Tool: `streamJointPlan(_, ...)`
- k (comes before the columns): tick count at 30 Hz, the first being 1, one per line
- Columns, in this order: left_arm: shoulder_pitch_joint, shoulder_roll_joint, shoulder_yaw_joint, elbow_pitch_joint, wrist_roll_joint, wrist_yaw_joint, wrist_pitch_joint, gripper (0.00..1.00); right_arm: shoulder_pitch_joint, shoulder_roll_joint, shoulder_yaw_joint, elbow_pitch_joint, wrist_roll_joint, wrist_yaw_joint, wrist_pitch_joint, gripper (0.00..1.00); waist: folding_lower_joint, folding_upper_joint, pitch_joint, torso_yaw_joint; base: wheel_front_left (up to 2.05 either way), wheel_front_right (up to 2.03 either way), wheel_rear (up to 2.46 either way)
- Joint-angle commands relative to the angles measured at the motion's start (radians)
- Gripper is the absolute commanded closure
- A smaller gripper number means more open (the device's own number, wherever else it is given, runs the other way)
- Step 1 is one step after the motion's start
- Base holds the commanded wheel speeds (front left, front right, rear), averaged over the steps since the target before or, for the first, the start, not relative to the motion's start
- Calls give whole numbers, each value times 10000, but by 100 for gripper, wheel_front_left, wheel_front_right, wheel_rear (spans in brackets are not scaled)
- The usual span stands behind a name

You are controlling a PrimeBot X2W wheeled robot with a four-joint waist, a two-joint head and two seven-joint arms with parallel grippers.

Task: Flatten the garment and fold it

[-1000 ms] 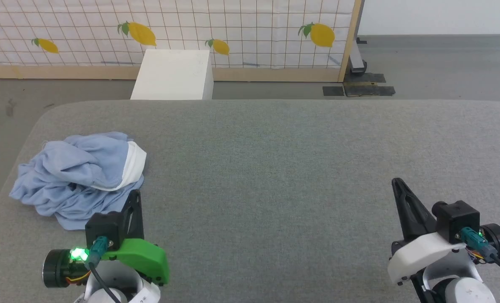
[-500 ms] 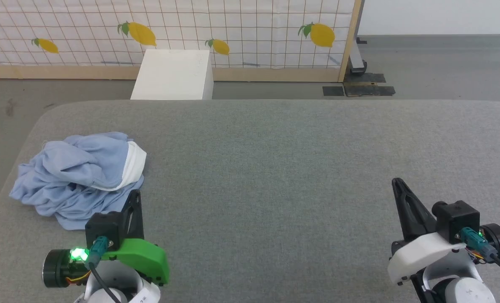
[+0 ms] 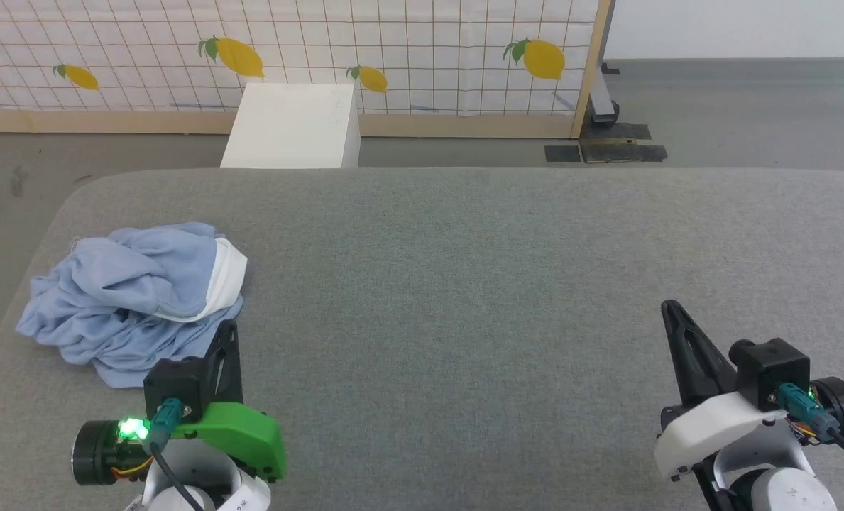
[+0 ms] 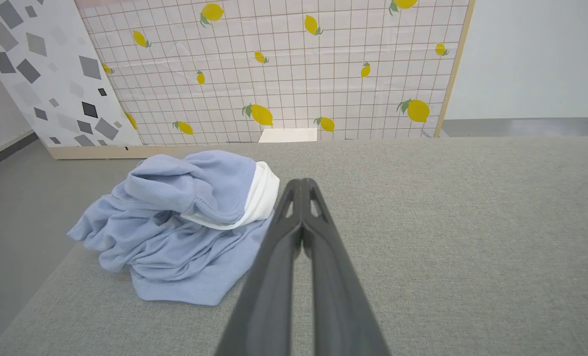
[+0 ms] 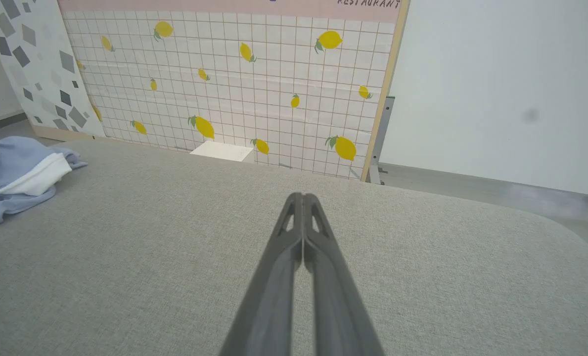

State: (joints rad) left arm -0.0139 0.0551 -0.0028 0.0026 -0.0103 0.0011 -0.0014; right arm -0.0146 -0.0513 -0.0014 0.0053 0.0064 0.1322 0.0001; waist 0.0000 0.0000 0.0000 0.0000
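The light blue garment (image 3: 127, 298) lies crumpled in a heap near the left edge of the grey padded table (image 3: 464, 284), its white collar band (image 3: 226, 278) showing on the right side. The left wrist view has the garment (image 4: 175, 227) just left of my fingers. My left gripper (image 3: 228, 328) is shut and empty, its tip close to the heap's near right edge. Far off at the lower right, my right gripper (image 3: 670, 306) is shut and empty too. The garment (image 5: 12, 173) sits at the left edge of the right wrist view.
A white box (image 3: 294, 128) stands on the floor beyond the table's far edge. Behind it runs a lemon-patterned tiled panel (image 3: 393, 57) with a wooden frame. The table's left edge (image 3: 10, 319) drops to the grey floor right beside the heap.
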Motion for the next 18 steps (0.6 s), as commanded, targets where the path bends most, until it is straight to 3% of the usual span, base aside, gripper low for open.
streamJointPlan(1,139,-49,28,-26,103,-11,14,100,146,11,14,-53,-64,-15,-1,100,0,0,0,0,0,0,0)
streamJointPlan(11,139,-49,28,-26,103,-11,14,100,146,11,14,-53,-64,-15,-1,100,0,0,0,0,0,0,0)
streamJointPlan(12,1,0,0,0,-2,-2,-2,0,1,0,-1,1,4,0,-1,0,0,0,0,0,0,0,0)
streamJointPlan(18,-1,1,-44,18,-24,1,-25,0,1,0,-12,35,43,0,-25,0,0,0,2,-1,0,0,0)
